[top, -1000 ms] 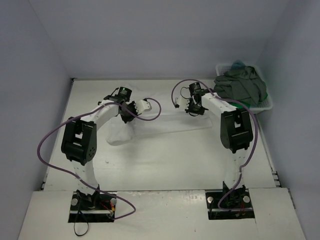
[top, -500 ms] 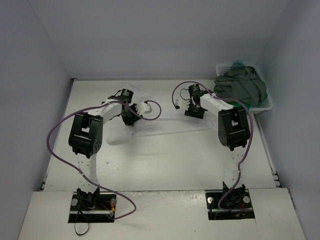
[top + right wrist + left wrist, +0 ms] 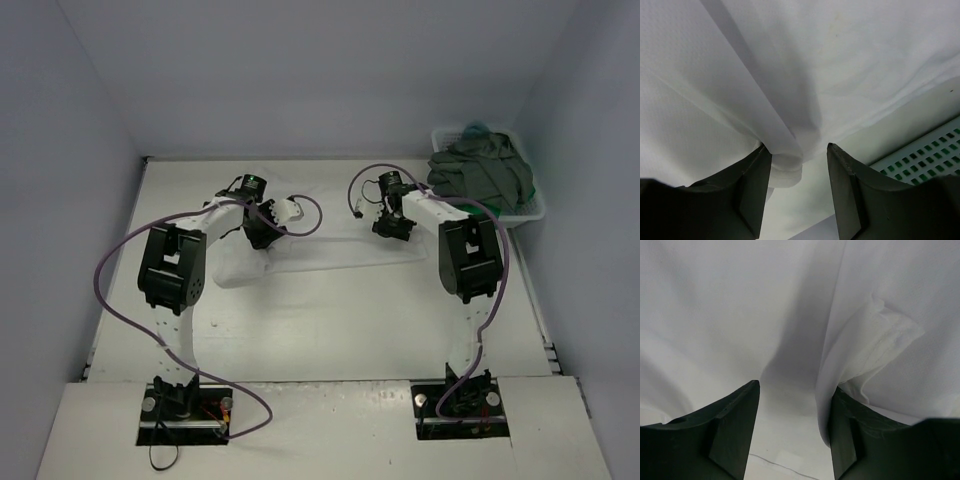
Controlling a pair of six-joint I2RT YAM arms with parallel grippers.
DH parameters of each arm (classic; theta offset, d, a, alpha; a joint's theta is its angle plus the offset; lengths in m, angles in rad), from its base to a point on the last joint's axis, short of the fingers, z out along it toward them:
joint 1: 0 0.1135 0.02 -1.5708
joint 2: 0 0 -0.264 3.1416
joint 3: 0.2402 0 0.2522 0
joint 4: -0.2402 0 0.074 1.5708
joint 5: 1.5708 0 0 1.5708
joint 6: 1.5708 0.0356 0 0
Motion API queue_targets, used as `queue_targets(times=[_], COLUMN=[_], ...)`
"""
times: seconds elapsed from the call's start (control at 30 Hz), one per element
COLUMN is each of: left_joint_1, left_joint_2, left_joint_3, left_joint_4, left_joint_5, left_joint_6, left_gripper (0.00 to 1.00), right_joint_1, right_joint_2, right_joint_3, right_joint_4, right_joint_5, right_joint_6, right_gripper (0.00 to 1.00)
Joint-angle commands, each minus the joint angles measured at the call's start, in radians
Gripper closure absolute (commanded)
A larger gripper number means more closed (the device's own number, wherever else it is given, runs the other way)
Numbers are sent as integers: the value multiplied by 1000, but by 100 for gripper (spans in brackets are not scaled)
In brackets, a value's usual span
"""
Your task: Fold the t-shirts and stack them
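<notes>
White t-shirt (image 3: pixel 330 250): lying spread flat across the table (image 3: pixel 330 330), between both grippers.
Left gripper (image 3: pixel 795 386): fingers standing spread, hovering close over a fabric fold.
Right gripper (image 3: pixel 798 147): fingers standing apart, a shirt edge bunching between them.
Grey shirts (image 3: pixel 483 170): sitting heaped in the white basket (image 3: pixel 538 212), far right corner.

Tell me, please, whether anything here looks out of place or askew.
The grey shirts are heaped untidily in the white basket at the far right, spilling over its rim. The white t-shirt lies mostly flat, with small folds near the grippers.
</notes>
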Motion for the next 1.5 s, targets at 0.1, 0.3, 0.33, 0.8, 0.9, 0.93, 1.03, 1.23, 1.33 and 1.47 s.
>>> queue_targets(times=[0.1,0.3,0.33,0.8,0.9,0.93,1.03,1.23,1.33,1.47], left_joint_1=[7,9,7,6,6,7,7,1,0,-2], left_joint_2=[-70,-137,-148,-314,-337,-343,-384,-470,-483,-486], left_joint_3=[-21,-1,5,21,-27,-33,-59,-147,-188,-239], left_joint_4=[35,27,21,-48,-34,-39,-88,-148,-160,-133], left_joint_5=[5,-17,-20,3,-14,-15,20,112,155,208], left_joint_6=[-14,-27,-35,-107,-101,-103,-112,-149,-176,-216], left_gripper=[51,47,46,36,36,36,36,36,36,36], right_joint_1=[-10,-9,-6,99,125,132,137,135,135,134], right_joint_2=[-116,-129,-129,-222,-230,-235,-250,-261,-264,-270], right_joint_3=[-89,-20,-14,-17,-33,-43,-61,-84,-99,-121], right_joint_4=[-41,-32,-32,-29,-29,-29,-29,-28,-20,-12], right_joint_5=[1,4,10,-19,-24,-28,-38,-81,-88,-93], right_joint_6=[25,81,85,180,194,196,200,217,225,228], right_gripper=[55,54,54,55,55,55,56,66,65,65])
